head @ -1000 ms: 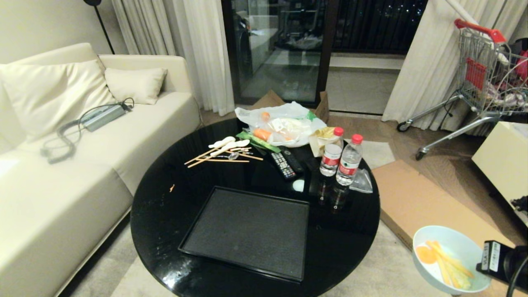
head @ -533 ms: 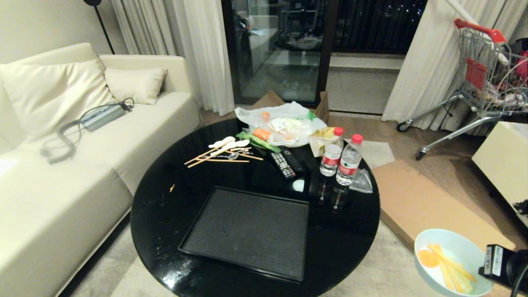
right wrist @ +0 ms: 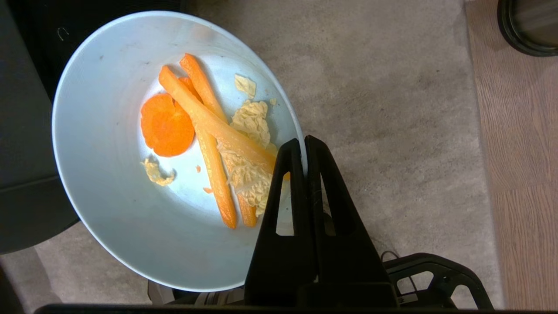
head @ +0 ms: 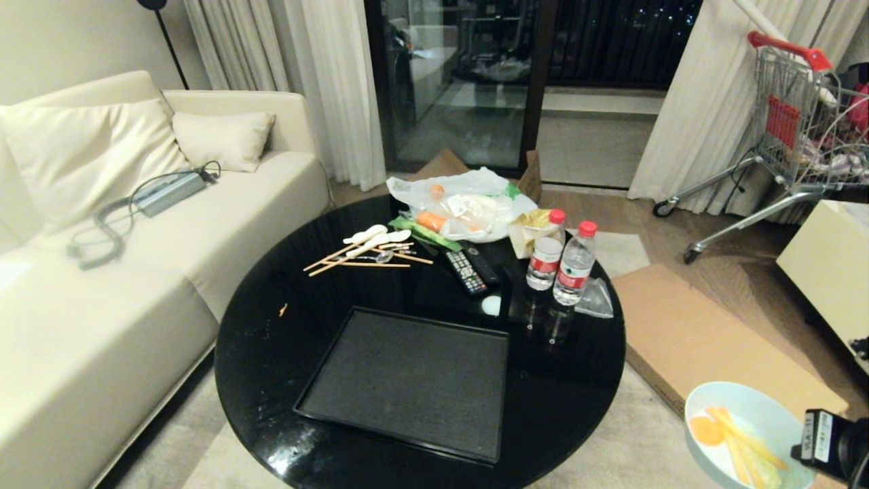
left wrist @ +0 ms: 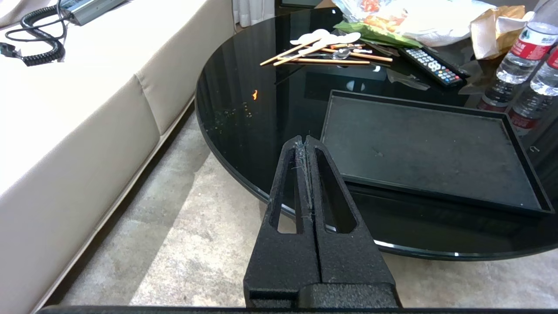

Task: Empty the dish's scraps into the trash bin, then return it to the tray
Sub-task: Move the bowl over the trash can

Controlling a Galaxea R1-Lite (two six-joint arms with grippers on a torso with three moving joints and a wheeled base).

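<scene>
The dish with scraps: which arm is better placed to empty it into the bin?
Right. The right gripper is shut on the dish rim, off the table over the carpet; the left gripper is shut and empty.

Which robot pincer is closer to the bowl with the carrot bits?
Right. The right pincer grips the bowl by its rim; the left pincer hangs shut beside the table, away from it.
</scene>
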